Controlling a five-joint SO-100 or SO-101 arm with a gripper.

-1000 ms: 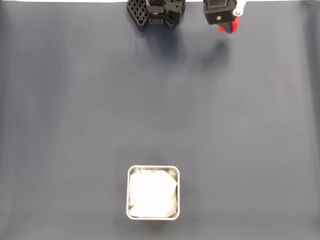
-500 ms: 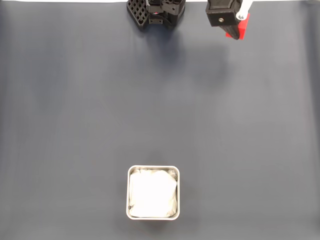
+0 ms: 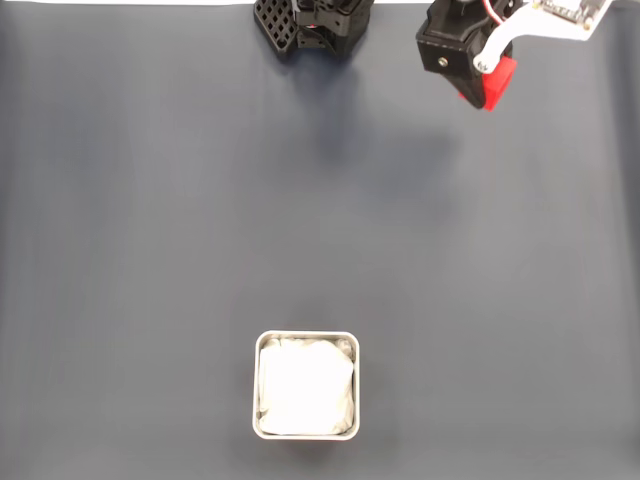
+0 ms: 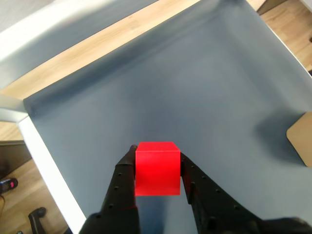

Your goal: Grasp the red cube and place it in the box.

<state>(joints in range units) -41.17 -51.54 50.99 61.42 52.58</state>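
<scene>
The red cube [image 4: 157, 168] sits clamped between my two black fingers in the wrist view, held above the grey mat. In the fixed view the same red cube [image 3: 492, 83] shows at the top right, under the black gripper [image 3: 478, 88], which is shut on it and lifted off the mat. The box [image 3: 306, 433], a square silver tin with a white lining, stands near the bottom centre of the fixed view, far from the gripper.
The arm's black base [image 3: 312, 25] sits at the top centre edge of the dark grey mat [image 3: 200, 220]. In the wrist view the mat's edge [image 4: 44, 161], a wooden floor and a tan object [image 4: 302, 136] at the right appear.
The gripper with the cube has moved right and slightly down in the fixed view, and has tilted, bringing a white part of the arm into sight.
</scene>
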